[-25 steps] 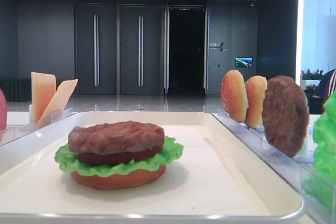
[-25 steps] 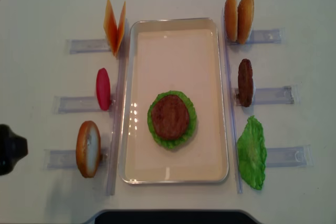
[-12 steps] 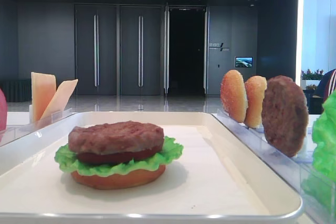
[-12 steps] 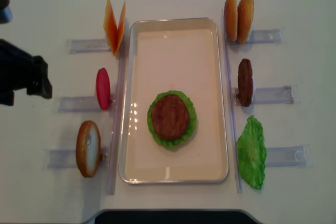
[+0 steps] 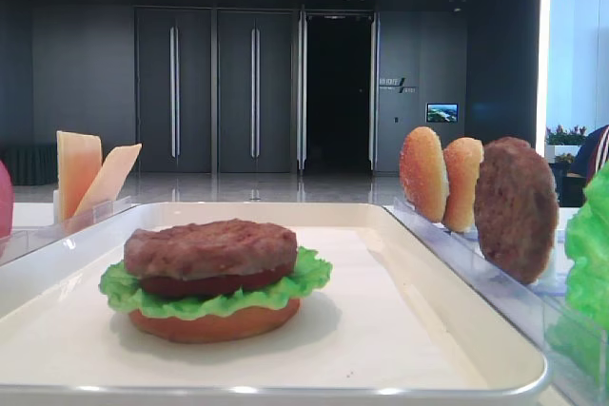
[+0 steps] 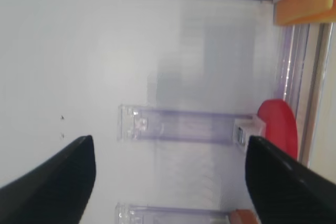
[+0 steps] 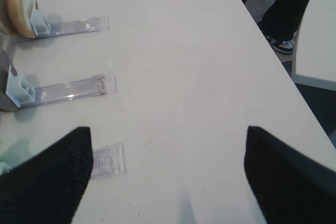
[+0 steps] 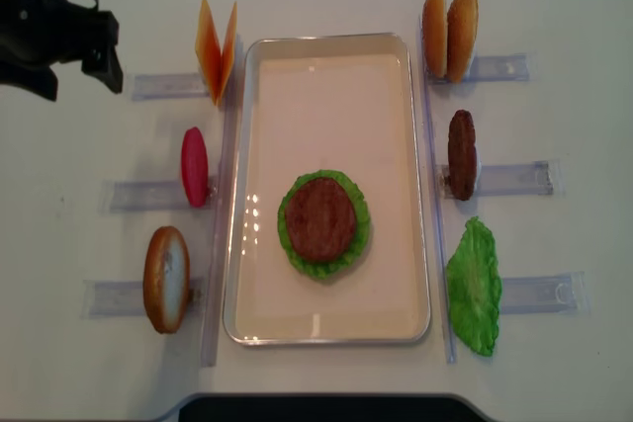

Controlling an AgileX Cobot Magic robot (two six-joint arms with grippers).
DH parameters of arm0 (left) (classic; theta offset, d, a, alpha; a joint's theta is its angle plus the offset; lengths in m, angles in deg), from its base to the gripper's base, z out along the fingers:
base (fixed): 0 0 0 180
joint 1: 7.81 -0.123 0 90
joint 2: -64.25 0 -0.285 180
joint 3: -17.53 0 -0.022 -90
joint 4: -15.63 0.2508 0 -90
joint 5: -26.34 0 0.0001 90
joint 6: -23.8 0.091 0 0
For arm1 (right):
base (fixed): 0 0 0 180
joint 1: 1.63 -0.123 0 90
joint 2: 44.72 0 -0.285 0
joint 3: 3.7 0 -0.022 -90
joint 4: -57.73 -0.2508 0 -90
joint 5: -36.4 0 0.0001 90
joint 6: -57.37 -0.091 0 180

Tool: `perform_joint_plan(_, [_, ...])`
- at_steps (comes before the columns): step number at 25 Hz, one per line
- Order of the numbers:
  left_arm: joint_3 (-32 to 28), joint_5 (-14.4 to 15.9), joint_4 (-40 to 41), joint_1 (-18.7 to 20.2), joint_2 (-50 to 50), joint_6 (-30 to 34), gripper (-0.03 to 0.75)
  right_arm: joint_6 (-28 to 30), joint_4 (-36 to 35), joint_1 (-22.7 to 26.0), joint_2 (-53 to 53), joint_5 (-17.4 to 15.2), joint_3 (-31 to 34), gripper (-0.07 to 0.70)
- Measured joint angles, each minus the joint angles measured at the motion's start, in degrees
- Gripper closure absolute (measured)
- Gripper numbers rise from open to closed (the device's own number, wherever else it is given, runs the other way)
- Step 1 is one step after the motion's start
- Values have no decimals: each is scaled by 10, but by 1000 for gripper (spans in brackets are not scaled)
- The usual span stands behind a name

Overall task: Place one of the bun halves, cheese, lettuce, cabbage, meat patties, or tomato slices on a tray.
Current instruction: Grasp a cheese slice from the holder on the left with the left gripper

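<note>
The right gripper [image 7: 163,174] is out of both high views; its own camera shows only two dark fingers spread wide over bare table [image 7: 184,77], nothing between them. The left gripper [image 8: 81,66] is cut off at the top-left corner of the overhead view — its jaws stand wide apart and empty, above the clear holder rails [image 6: 184,127].

A second ago the left arm was at the left edge beside the single bun; now it is near the cheese [image 8: 216,46], not touching it. Nothing else has moved.

Counted: two cheese slices leaning in a V, one tomato slice [image 8: 194,167], three bun halves [image 8: 450,34] standing in holders, one upright meat patty [image 8: 462,155], one loose lettuce [image 8: 475,287]. On the tray [image 8: 326,333] — a stack [image 5: 214,278] of bun, lettuce, tomato and patty.
</note>
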Motion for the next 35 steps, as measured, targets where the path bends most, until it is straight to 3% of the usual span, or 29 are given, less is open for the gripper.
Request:
perform_joint_plan(13, [187,57,3,0,119,-3,24,0,0,0,0,0,0,44])
perform_joint_plan(31, [366,65,-8,0,278,-30,24,0,0,0,0,0,0,44])
perform_joint_plan(35, [383,66,-27,0,286,-30,24,0,0,0,0,0,0,44])
